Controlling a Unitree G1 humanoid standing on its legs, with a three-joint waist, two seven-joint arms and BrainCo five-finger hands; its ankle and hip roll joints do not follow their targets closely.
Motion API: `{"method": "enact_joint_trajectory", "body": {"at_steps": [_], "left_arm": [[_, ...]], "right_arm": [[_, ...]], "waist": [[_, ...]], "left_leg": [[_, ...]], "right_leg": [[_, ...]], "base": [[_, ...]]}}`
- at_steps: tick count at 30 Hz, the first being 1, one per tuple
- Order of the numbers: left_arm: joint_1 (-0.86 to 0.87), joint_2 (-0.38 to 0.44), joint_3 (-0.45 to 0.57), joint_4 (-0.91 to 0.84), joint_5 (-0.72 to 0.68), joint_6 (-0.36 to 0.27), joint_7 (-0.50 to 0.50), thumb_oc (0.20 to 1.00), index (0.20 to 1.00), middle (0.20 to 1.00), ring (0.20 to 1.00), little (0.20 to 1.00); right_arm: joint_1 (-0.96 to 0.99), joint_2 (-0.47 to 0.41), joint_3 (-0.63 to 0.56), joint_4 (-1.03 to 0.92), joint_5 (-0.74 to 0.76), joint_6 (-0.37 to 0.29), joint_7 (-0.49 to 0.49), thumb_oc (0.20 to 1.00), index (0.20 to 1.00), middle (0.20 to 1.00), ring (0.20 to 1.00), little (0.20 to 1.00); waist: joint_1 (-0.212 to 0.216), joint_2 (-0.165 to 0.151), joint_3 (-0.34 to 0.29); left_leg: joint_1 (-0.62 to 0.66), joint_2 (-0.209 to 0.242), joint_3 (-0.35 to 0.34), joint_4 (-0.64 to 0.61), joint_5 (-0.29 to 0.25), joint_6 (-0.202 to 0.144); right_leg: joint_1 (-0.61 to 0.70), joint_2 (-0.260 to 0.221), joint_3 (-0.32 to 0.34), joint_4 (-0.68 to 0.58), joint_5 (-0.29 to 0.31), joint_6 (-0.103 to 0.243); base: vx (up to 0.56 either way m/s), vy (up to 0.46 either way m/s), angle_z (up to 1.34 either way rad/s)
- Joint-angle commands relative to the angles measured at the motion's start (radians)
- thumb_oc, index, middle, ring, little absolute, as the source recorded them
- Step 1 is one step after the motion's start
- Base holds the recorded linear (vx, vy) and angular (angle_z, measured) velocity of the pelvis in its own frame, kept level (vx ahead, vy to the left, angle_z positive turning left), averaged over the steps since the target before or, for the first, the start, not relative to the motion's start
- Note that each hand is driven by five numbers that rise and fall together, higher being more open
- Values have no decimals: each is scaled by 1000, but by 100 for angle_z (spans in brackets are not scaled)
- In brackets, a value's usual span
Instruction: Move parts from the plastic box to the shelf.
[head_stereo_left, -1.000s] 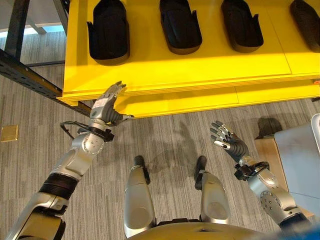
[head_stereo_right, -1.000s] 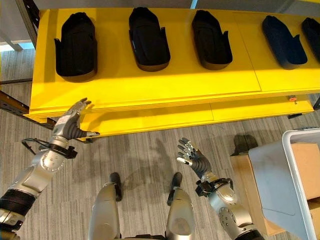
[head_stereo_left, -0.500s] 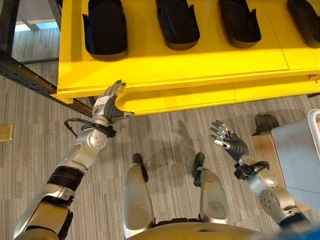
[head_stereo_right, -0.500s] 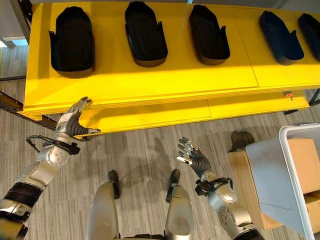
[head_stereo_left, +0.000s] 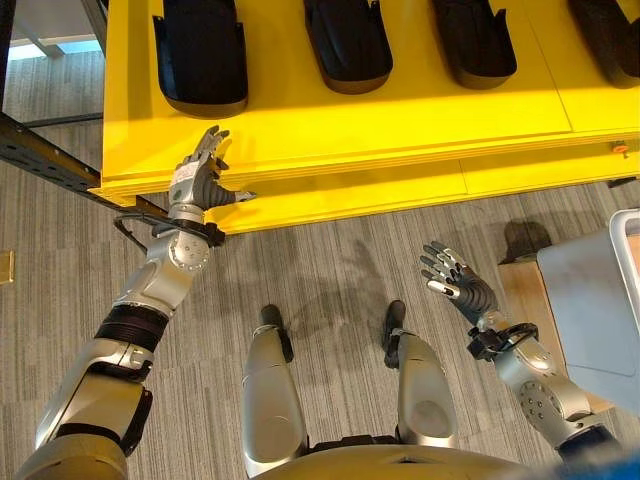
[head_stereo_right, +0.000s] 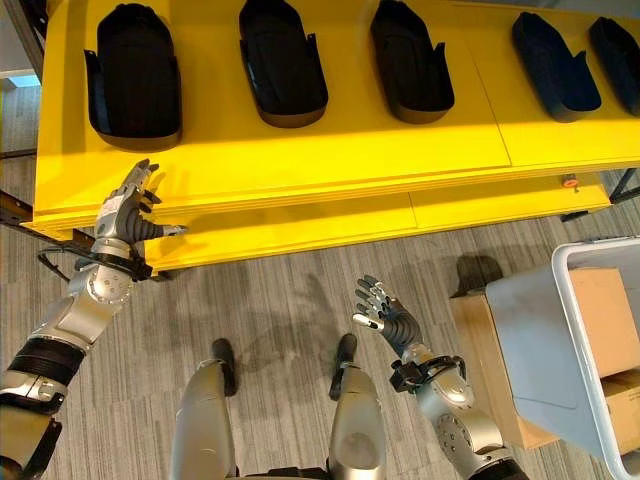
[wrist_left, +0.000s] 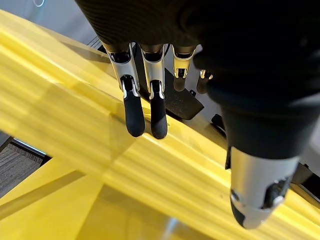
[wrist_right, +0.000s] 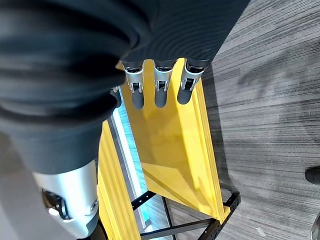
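Observation:
Several black moulded parts lie in a row on the yellow shelf (head_stereo_left: 350, 115); the leftmost black part (head_stereo_left: 200, 50) is just beyond my left hand (head_stereo_left: 198, 178). That hand is open, its fingertips (wrist_left: 135, 117) held straight over the shelf's front left edge, holding nothing. My right hand (head_stereo_left: 455, 283) hangs open and empty above the floor, well short of the shelf. The grey plastic box (head_stereo_right: 545, 345) stands at the right, past my right hand.
A black steel rack beam (head_stereo_left: 50, 160) runs along the left under the shelf's corner. A lower yellow board (head_stereo_left: 400, 195) juts out below the shelf's front. Brown cardboard (head_stereo_right: 478, 340) sits against the plastic box. Grey carpet (head_stereo_left: 330, 280) lies between the shelf and me.
My left hand has moved forward at the shelf's front edge until its fingertips are over that edge. The view has shifted a little. The right hand has stayed put.

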Motion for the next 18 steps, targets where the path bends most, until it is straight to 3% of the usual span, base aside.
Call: {"method": "enact_joint_trajectory", "body": {"at_steps": [1, 18], "left_arm": [[-22, 25, -27, 73, -1, 19, 2, 1000, 1000, 1000, 1000, 1000], [-141, 47, -111, 197, 17, 46, -26, 1000, 1000, 1000, 1000, 1000]], "right_arm": [[22, -31, -7, -94, 3, -43, 15, 1000, 1000, 1000, 1000, 1000], [37, -51, 2, -100, 4, -31, 30, 1000, 1000, 1000, 1000, 1000]], "waist": [[-6, -7, -28], [-21, -8, -32]], "left_leg": [[29, 36, -42, -18, 22, -57], [20, 38, -37, -5, 16, -58]], "right_leg": [[37, -49, 85, 31, -59, 49], [13, -49, 97, 53, -63, 53]], "base": [[0, 0, 0], [1, 2, -2]]}}
